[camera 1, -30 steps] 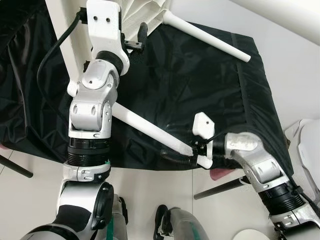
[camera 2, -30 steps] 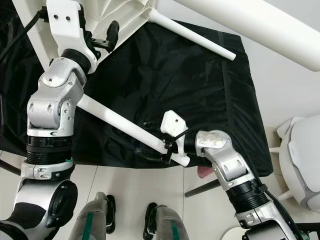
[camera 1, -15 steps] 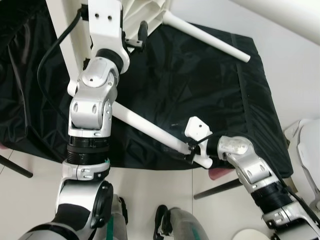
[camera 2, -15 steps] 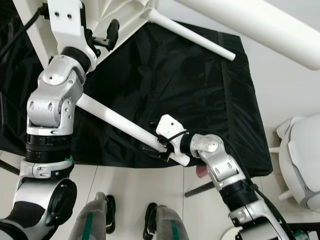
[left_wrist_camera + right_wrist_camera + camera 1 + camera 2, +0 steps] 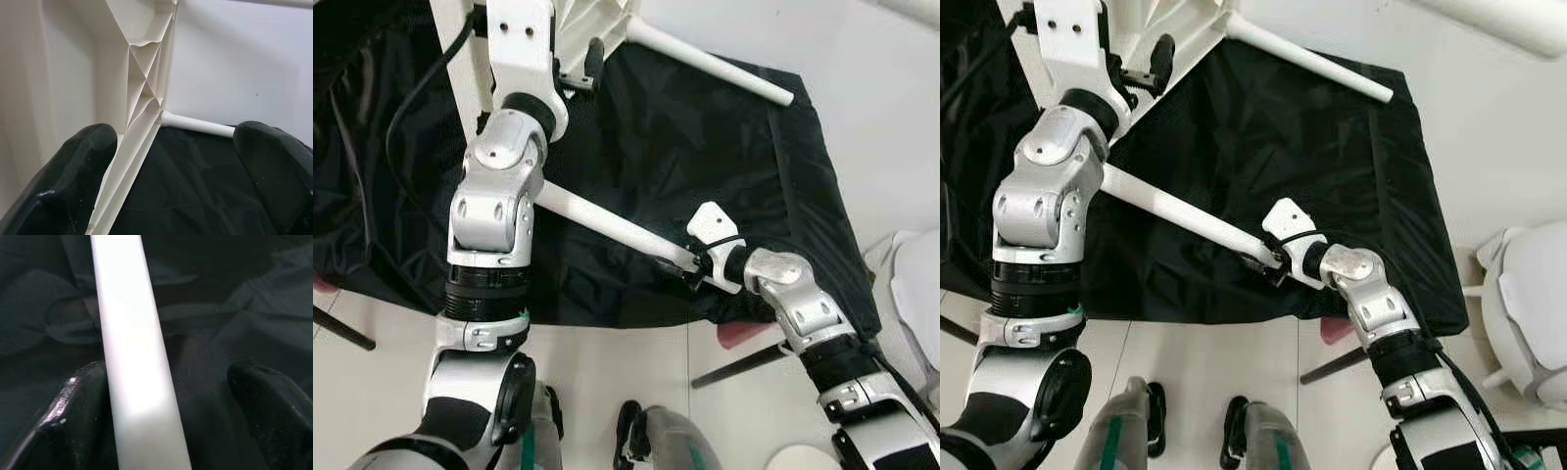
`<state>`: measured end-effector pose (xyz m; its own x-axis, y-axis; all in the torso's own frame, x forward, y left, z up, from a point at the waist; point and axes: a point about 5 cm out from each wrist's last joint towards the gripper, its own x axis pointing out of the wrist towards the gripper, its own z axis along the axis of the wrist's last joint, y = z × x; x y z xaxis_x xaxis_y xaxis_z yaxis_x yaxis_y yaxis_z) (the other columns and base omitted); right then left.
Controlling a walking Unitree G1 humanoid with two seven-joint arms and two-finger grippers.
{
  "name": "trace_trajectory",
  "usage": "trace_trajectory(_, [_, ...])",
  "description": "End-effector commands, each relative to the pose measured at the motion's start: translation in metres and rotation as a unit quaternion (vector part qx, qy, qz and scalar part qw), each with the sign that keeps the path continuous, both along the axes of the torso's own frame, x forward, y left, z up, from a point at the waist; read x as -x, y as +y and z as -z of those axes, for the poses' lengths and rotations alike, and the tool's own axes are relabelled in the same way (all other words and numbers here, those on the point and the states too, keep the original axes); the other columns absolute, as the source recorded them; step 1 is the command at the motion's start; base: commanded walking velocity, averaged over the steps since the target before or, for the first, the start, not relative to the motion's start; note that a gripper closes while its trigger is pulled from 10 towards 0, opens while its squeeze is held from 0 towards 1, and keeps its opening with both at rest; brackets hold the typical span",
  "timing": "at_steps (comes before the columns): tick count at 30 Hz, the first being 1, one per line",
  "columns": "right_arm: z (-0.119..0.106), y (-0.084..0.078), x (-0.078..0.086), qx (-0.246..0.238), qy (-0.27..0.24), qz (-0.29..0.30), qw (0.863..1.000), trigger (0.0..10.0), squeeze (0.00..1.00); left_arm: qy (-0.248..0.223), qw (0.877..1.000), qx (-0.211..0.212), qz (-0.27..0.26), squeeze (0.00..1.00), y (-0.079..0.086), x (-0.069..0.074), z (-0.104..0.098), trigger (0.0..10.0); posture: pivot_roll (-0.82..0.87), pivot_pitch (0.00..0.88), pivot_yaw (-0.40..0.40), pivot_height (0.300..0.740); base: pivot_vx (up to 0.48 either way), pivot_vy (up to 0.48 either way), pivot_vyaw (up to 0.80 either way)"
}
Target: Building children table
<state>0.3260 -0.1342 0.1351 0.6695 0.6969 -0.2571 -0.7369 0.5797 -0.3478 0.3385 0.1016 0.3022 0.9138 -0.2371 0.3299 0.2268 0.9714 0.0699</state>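
One plain white table leg (image 5: pixel 607 221), long and round, lying across the black cloth (image 5: pixel 724 147), my right hand (image 5: pixel 690 269) spread about its end, my left hand (image 5: pixel 166 166) spread beside the ribbed white tabletop (image 5: pixel 142 83).

Silver jointed arms, black cable, black fingers (image 5: pixel 73 181)

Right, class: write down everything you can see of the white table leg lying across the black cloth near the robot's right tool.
The white table leg is a long, smooth, round rod, plastic by its look. It lies slanted over the black cloth, its far end hidden behind the left arm. The right tool sits at its near end, fingers open, one finger against the leg's side.
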Motion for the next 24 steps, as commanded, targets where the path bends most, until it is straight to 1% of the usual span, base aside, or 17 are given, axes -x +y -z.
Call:
trace_trajectory(1, [-0.016, -0.02, -0.011, -0.012, -0.038, 0.059, 0.997, 10.0, 0.0, -0.005, 1.0, 0.013, -0.021, 0.0, -0.003, 0.001, -0.004, 10.0, 0.03, 0.107, -0.104, 0.74, 0.0, 0.0, 0.0])
trace_trajectory(3, [-0.018, -0.028, -0.013, -0.004, -0.042, 0.063, 0.997, 10.0, 0.0, -0.004, 1.0, 0.015, -0.021, 0.0, -0.003, 0.001, -0.004, 10.0, 0.03, 0.108, -0.103, 0.74, 0.0, 0.0, 0.0])
trace_trajectory(4, [-0.018, -0.028, -0.013, -0.004, -0.042, 0.063, 0.997, 10.0, 0.0, -0.004, 1.0, 0.015, -0.021, 0.0, -0.003, 0.001, -0.004, 10.0, 0.03, 0.108, -0.103, 0.74, 0.0, 0.0, 0.0])
trace_trajectory(6, [-0.019, -0.035, -0.014, 0.008, -0.047, 0.066, 0.997, 10.0, 0.0, -0.004, 1.0, 0.016, -0.021, 0.0, -0.002, 0.001, -0.005, 10.0, 0.03, 0.11, -0.1, 0.74, 0.0, 0.0, 0.0])
trace_trajectory(7, [-0.019, -0.035, -0.014, 0.008, -0.047, 0.066, 0.997, 10.0, 0.0, -0.004, 1.0, 0.016, -0.021, 0.0, -0.002, 0.001, -0.005, 10.0, 0.03, 0.11, -0.1, 0.74, 0.0, 0.0, 0.0])
trace_trajectory(9, [-0.021, -0.047, -0.017, 0.026, -0.052, 0.079, 0.995, 10.0, 0.0, -0.003, 1.0, 0.017, -0.018, 0.0, -0.003, 0.001, -0.005, 10.0, 0.03, 0.112, -0.097, 0.74, 0.0, 0.0, 0.0])
trace_trajectory(10, [-0.021, -0.047, -0.017, 0.026, -0.052, 0.079, 0.995, 10.0, 0.0, -0.003, 1.0, 0.017, -0.018, 0.0, -0.003, 0.001, -0.005, 10.0, 0.03, 0.112, -0.097, 0.74, 0.0, 0.0, 0.0])
trace_trajectory(12, [-0.024, -0.058, -0.02, 0.034, -0.063, 0.098, 0.993, 10.0, 0.0, -0.001, 1.0, 0.017, -0.016, 0.0, -0.004, 0.001, -0.004, 10.0, 0.03, 0.112, -0.091, 0.74, 0.0, 0.0, 0.0])
trace_trajectory(14, [-0.025, -0.06, -0.021, 0.034, -0.067, 0.103, 0.992, 10.0, 0.0, -0.001, 1.0, 0.017, -0.015, 0.0, -0.004, 0.001, -0.004, 10.0, 0.03, 0.112, -0.091, 0.74, 0.0, 0.0, 0.0])
trace_trajectory(18, [-0.023, -0.061, -0.022, 0.012, -0.066, 0.116, 0.991, 10.0, 0.0, -0.001, 1.0, 0.015, -0.01, 0.0, -0.006, 0.002, -0.004, 10.0, 0.03, 0.114, -0.085, 0.74, 0.0, 0.0, 0.0])
trace_trajectory(20, [-0.02, -0.058, -0.02, -0.009, -0.068, 0.122, 0.99, 10.0, 0.0, 0.0, 1.0, 0.013, -0.008, 0.0, -0.007, 0.002, -0.004, 10.0, 0.03, 0.114, -0.082, 0.74, 0.0, 0.0, 0.0])
trace_trajectory(21, [-0.02, -0.058, -0.02, -0.009, -0.068, 0.122, 0.99, 10.0, 0.0, 0.0, 1.0, 0.013, -0.008, 0.0, -0.007, 0.002, -0.004, 10.0, 0.03, 0.114, -0.082, 0.74, 0.0, 0.0, 0.0])
trace_trajectory(23, [-0.019, -0.053, -0.019, -0.049, -0.07, 0.127, 0.988, 10.0, 0.0, 0.001, 1.0, 0.012, -0.006, 0.0, -0.007, 0.002, -0.004, 10.0, 0.04, 0.115, -0.08, 0.74, 0.0, 0.0, 0.0])
trace_trajectory(24, [-0.018, -0.051, -0.018, -0.06, -0.075, 0.135, 0.986, 10.0, 0.0, 0.001, 1.0, 0.012, -0.005, 0.0, -0.007, 0.002, -0.004, 10.0, 0.04, 0.116, -0.074, 0.74, 0.0, 0.0, 0.0])
